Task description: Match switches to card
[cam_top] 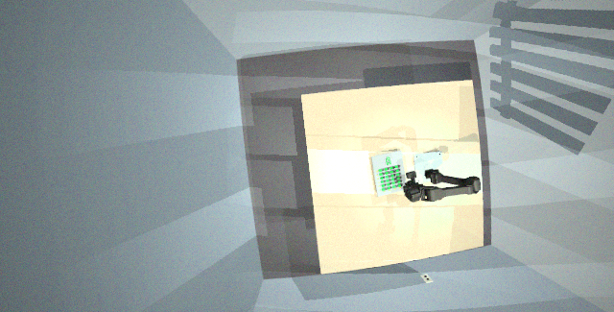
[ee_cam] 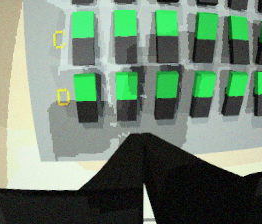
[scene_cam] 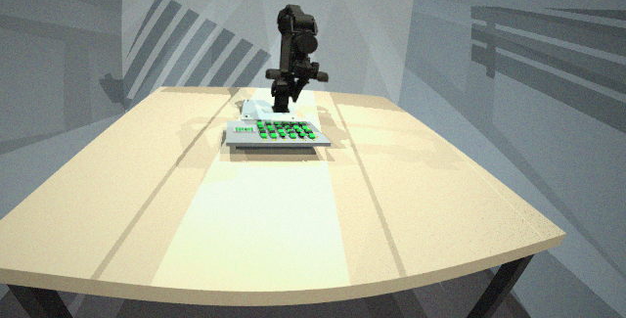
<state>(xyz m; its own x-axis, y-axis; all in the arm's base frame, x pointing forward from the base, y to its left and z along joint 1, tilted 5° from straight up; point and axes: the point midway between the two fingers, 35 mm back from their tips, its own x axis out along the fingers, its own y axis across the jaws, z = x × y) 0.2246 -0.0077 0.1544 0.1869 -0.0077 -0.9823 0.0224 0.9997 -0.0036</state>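
Observation:
The grey panel holds a grid of green and dark grey rocker switches. The small card lies on the panel beside the grid; its squares are too small to read. In the wrist view, yellow letters mark the two nearest rows; each switch there has its green half farther from the arm. Which halves are raised is hard to tell. My gripper is shut and empty. It is above the panel's near edge, and its tips appear just short of the nearest row, between the second and third switches from the left.
The arm stands by a pale base plate behind the panel. The wooden table carries both, with bright light patches and shadows across it. Dark shadows also fall over the panel's near edge in the wrist view.

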